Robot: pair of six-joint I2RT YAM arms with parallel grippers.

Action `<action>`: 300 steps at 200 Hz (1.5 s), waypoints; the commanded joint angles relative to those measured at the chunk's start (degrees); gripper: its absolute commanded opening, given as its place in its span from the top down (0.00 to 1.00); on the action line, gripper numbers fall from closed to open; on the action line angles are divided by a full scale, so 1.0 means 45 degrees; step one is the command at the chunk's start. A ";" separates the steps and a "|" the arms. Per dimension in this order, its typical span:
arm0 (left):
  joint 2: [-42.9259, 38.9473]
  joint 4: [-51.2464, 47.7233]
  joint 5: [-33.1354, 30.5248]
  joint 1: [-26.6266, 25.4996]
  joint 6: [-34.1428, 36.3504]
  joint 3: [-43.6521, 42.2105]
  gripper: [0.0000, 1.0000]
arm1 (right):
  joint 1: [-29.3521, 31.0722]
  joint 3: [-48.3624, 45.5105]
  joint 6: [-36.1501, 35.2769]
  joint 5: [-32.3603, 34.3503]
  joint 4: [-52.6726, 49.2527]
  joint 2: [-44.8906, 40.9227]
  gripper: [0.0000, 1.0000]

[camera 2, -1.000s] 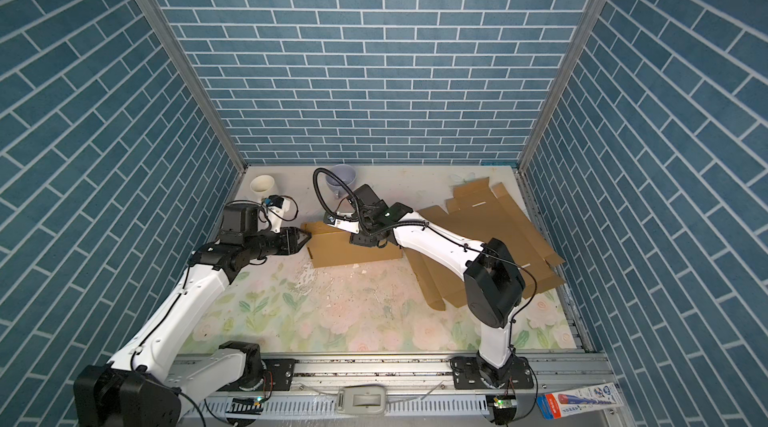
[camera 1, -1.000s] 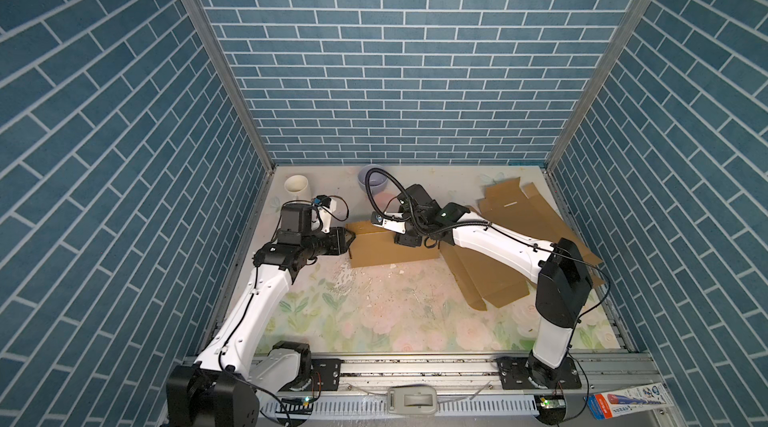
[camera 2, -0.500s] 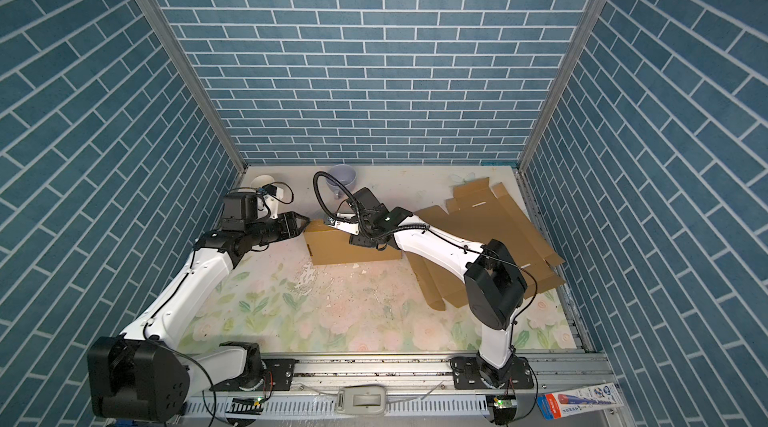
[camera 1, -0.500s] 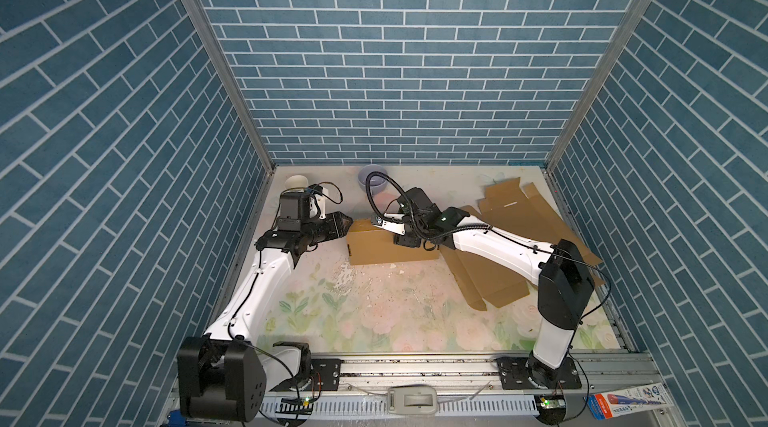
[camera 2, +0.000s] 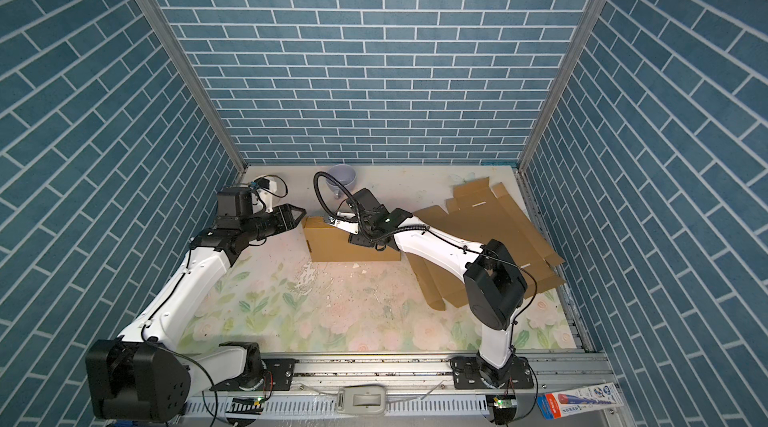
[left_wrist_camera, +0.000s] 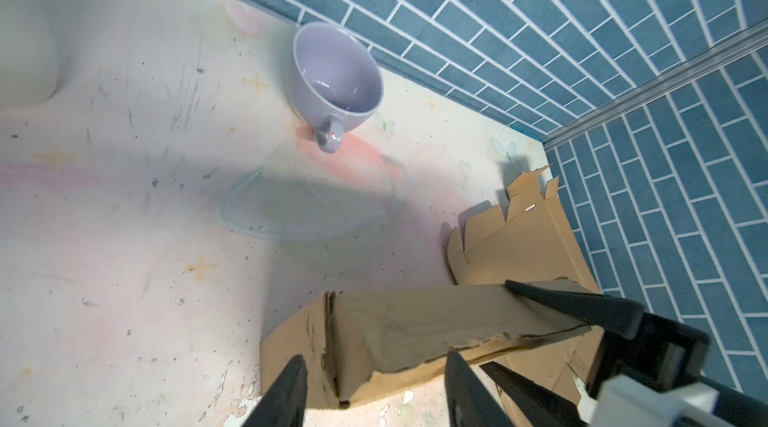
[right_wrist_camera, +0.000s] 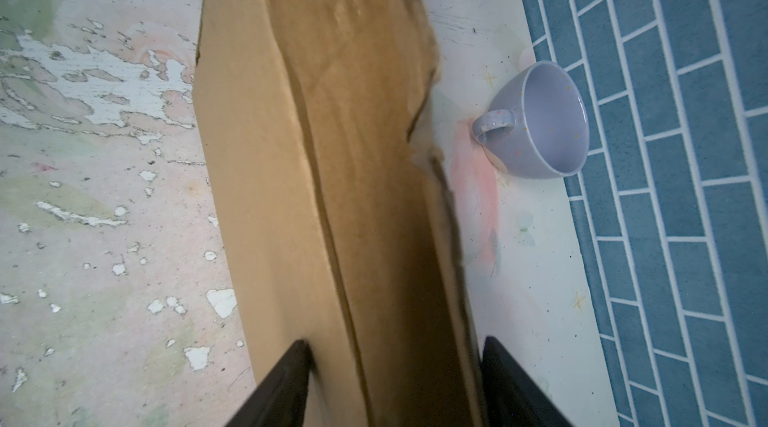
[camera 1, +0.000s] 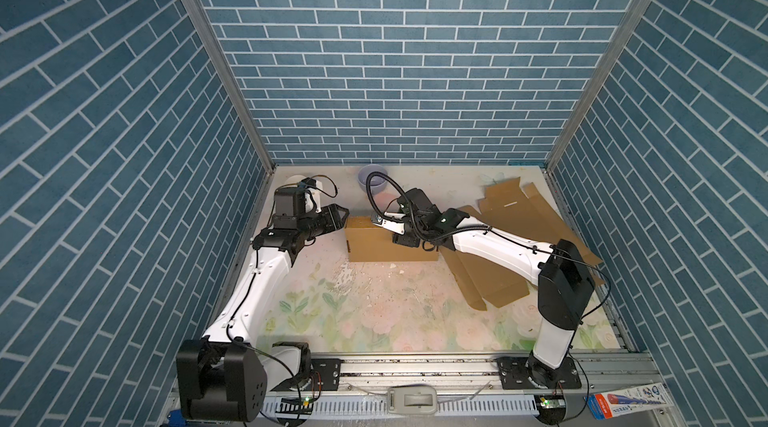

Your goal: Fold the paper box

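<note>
Paper box (camera 1: 370, 244), half-erected, is sitting held by the right gripper (right_wrist_camera: 395, 350), whose jaws are pinching its upper panel; the left gripper (left_wrist_camera: 374, 396), half-open and empty, is pointing at the torn end just ahead of its tips. Pushing hard there is risking a longer tear, or skidding the box toward the mug (left_wrist_camera: 336, 72) beyond. Blue brick walls (camera 1: 395, 72) are enclosing the peeling floral tabletop (camera 1: 374, 312) beneath both grippers

The left arm (camera 1: 266, 279) stretches forward, wrist level; the left jaws stand parted, tips pointing toward the right jaws. The right arm (camera 1: 494, 244) reaches across the middle, wrist bent down; the right jaws are spread with the paper box (camera 1: 374, 244) between them, grip unclear.
</note>
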 commanded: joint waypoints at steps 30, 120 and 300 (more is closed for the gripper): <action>0.1439 0.0514 0.0211 0.0086 0.0195 0.0363 0.47 | 0.0167 -0.0653 0.0394 -0.0005 -0.1227 0.0252 0.37; 0.0763 0.0743 0.0154 0.0086 0.0504 -0.2840 0.52 | 0.0154 -0.0539 0.0436 -0.0012 -0.1179 0.0364 0.36; 0.0830 0.0863 0.0135 0.0086 0.0671 -0.2967 0.59 | -0.4979 0.0453 1.4556 -0.5297 -0.5378 -0.2689 0.37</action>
